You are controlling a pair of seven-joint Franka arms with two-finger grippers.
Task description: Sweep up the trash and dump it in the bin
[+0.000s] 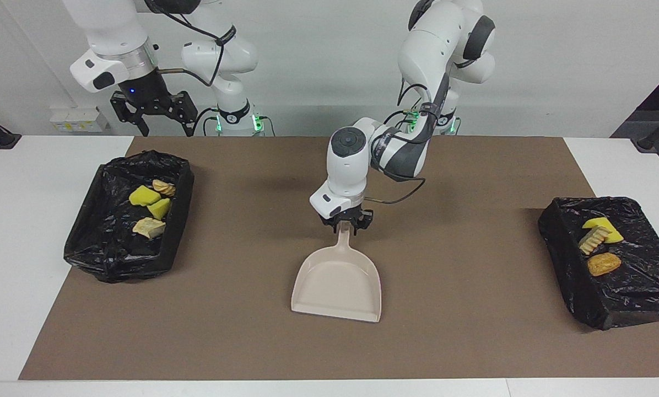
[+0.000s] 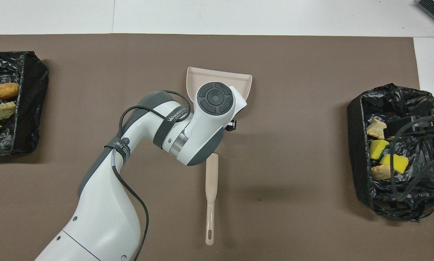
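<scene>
Your trash is sitting in two places. Four scraps (image 1: 149, 208), two yellow and two tan, are lying inside the black-lined bin (image 1: 101, 251) at the right arm's end of the table. Three more scraps (image 1: 598, 245), one yellow, one ridged beige and one orange-brown, are resting inside the other black-lined bin (image 1: 638, 292) at the left arm's end.

Between them, on the brown mat (image 1: 473, 342), your beige dustpan (image 1: 338, 284) is lying flat and empty, its handle pointing toward the robots. Nearer to the robots than the pan, the beige brush (image 2: 211, 197) is lying on the mat, showing only in the overhead view.

Your left gripper (image 1: 347, 222) is hanging at the top of the dustpan's handle with its fingers parted to either side of it; you cannot tell whether they are touching it. The arm is bending low over the mat's middle.

Your right gripper (image 1: 152, 112) is waiting raised high above the bin at its end of the table, fingers spread wide and holding nothing.
</scene>
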